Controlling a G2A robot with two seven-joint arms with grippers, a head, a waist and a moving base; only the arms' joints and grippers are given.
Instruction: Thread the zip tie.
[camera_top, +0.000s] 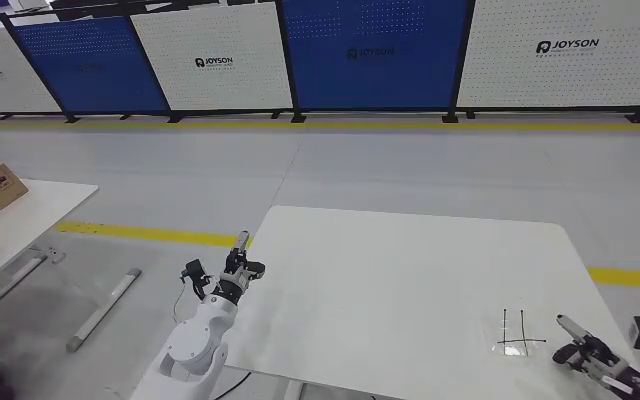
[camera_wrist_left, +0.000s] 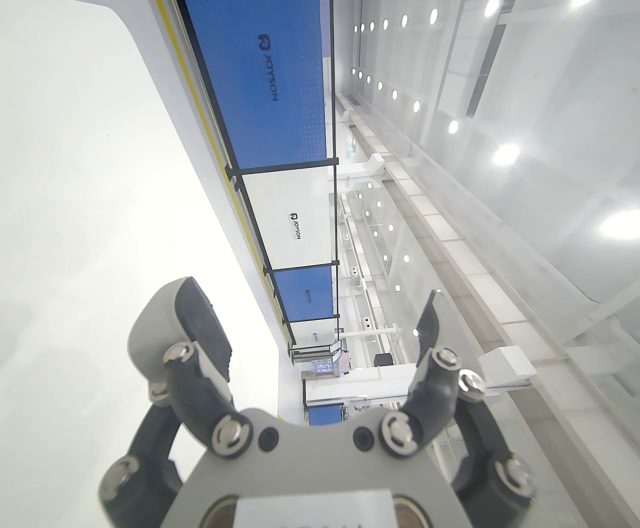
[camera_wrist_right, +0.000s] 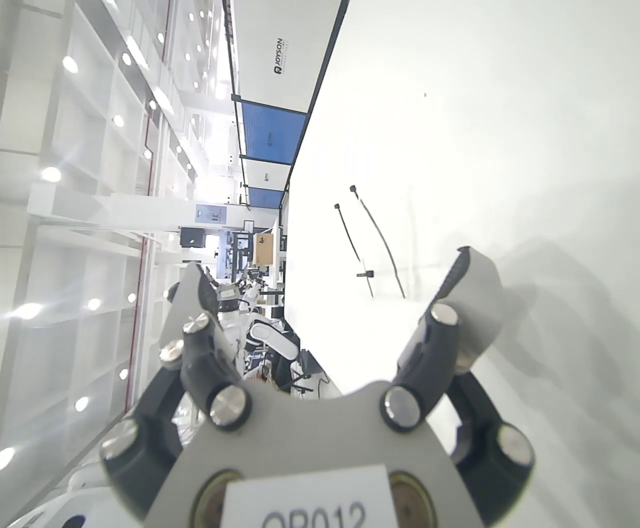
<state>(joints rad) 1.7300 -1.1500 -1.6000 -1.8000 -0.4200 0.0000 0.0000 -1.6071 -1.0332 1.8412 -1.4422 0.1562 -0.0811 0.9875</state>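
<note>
while the right gripper (camera_wrist_right: 330, 265) and the left gripper (camera_wrist_left: 310, 295) both stand wide and empty, the zip ties (camera_wrist_right: 348, 234) lie near the right front corner of the table (camera_top: 400, 280) — just beside the right one, well apart from the left at the opposite edge. two run front-to-back side by side, a third crosses their near ends; the right arm seems better placed.
</note>
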